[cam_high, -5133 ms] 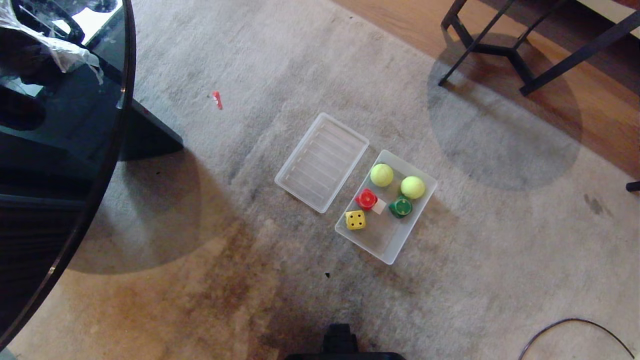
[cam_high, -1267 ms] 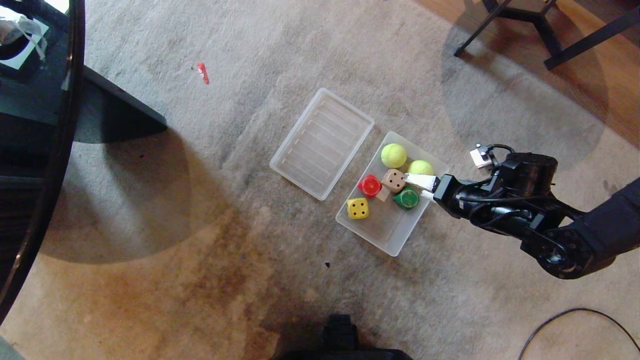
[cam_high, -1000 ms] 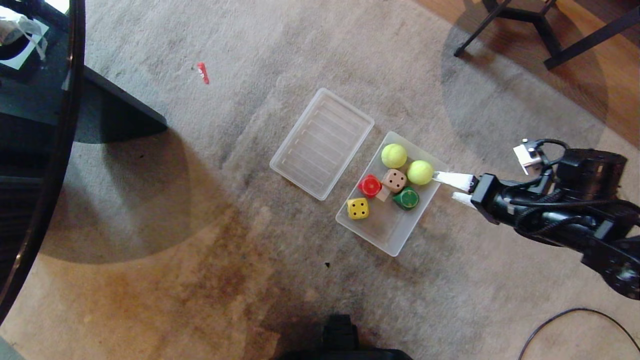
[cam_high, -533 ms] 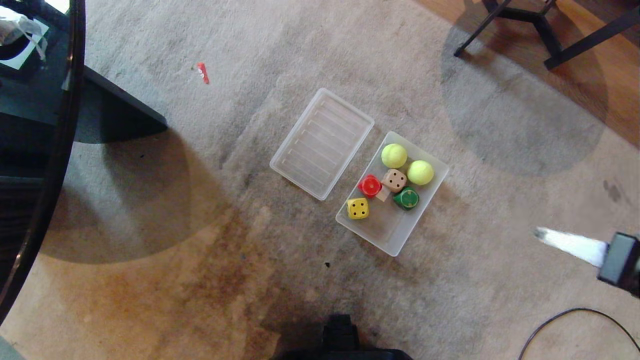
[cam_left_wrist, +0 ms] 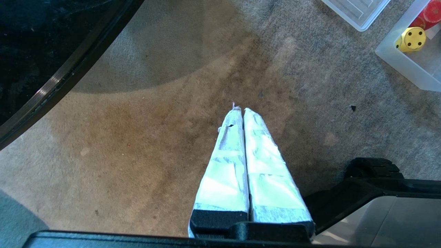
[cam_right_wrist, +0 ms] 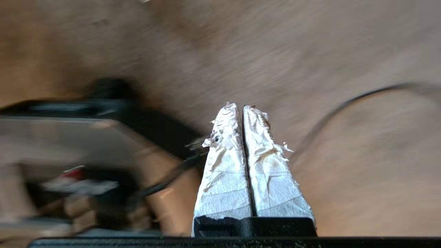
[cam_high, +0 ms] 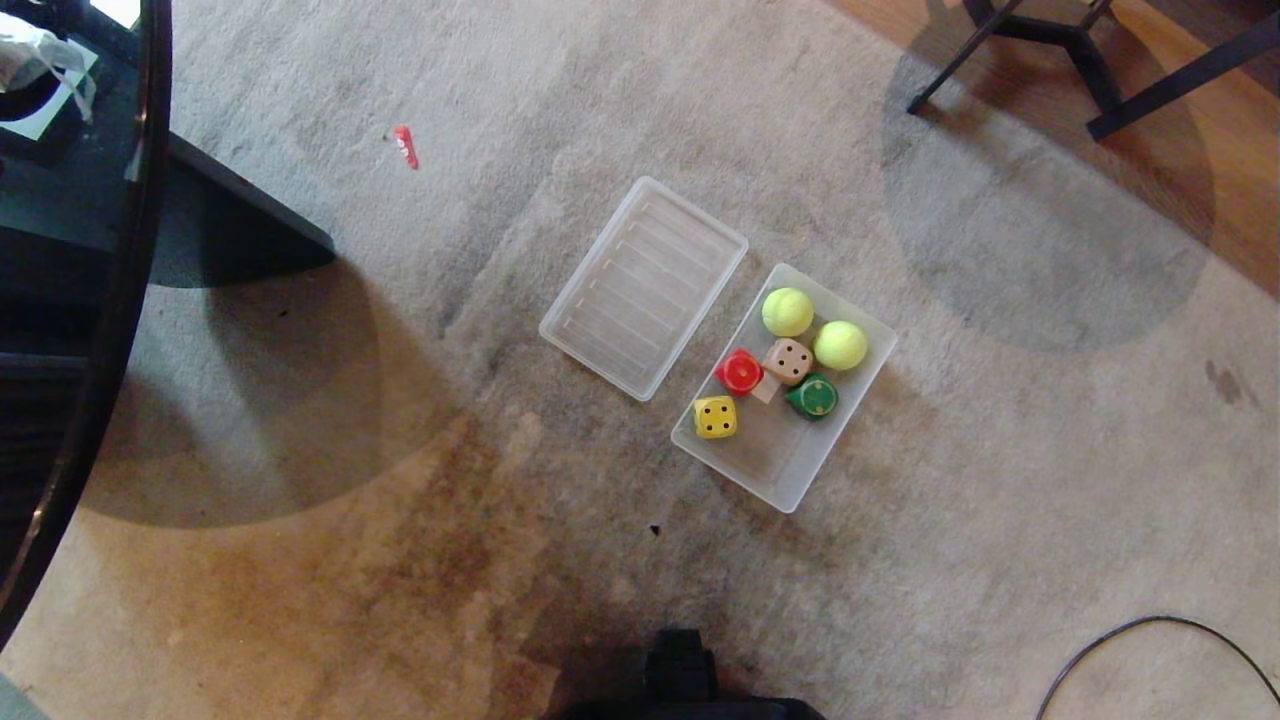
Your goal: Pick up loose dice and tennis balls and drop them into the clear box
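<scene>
The clear box [cam_high: 800,485] lies on the carpet right of centre. In it sit two tennis balls [cam_high: 788,312] [cam_high: 840,345], a red die [cam_high: 740,371], a beige die [cam_high: 789,361], a green die [cam_high: 813,397] and a yellow die [cam_high: 715,417]. Neither arm shows in the head view. My left gripper [cam_left_wrist: 240,110] is shut and empty over bare carpet, with the box corner [cam_left_wrist: 406,65] and yellow die [cam_left_wrist: 411,38] off to one side. My right gripper [cam_right_wrist: 240,106] is shut with nothing in it, over blurred carpet.
The ribbed clear lid [cam_high: 645,285] lies just left of the box. A round black glass table [cam_high: 90,330] fills the left edge. Dark table legs [cam_high: 1040,50] stand at the far right, a black cable [cam_high: 1150,650] curls at the near right, and a small red scrap [cam_high: 405,146] lies on the carpet.
My right arm has drawn back from the box's right side and left the head view, and its gripper has shut. The box's contents have stayed put over the last second.
</scene>
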Robot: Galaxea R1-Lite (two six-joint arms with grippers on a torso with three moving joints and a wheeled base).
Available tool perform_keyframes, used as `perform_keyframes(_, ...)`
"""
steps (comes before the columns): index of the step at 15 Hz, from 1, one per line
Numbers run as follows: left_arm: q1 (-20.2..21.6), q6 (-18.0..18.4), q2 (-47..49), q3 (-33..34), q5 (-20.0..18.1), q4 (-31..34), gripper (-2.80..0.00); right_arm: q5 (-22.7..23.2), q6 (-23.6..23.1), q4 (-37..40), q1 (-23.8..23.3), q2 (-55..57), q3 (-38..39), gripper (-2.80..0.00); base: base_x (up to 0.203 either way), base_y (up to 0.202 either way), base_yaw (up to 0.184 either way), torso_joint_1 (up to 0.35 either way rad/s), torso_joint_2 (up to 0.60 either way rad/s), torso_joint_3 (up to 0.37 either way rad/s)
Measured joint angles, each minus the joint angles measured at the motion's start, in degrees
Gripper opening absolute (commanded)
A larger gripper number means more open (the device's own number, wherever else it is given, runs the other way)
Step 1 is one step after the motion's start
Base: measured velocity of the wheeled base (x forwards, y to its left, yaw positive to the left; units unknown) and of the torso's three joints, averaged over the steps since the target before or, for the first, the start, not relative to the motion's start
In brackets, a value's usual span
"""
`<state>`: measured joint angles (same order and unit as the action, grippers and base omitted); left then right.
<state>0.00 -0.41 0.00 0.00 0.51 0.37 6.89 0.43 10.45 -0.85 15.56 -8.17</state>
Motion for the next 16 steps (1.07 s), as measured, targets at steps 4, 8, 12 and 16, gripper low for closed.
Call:
perform_keyframes(4,0.00,0.00,0.00,0.00,0.00,-0.04,-2.80,-3.61,-2.75,-0.04,0.45,-11.04,2.50,-2.80,0.000,0.000,0.000,0.000,0.00,0.000)
perform_keyframes(8,0.00,0.00,0.00,0.00,0.00,-0.04,-2.80,-5.96,-6.44,-1.05,0.56,-14.85,4.35,-2.80,0.000,0.000,0.000,0.000,0.00,0.000)
perform_keyframes(12,0.00,0.00,0.00,0.00,-0.01,-0.02,-2.80,-5.69,-6.71,-0.87,0.50,-15.61,4.70,-2.80,0.000,0.000,0.000,0.000,0.00,0.000)
perform_keyframes(16,0.00,0.00,0.00,0.00,0.01,-0.02,-2.80,-5.66,-6.71,-0.75,0.50,-15.74,4.74,-2.80,0.000,0.000,0.000,0.000,0.00,0.000)
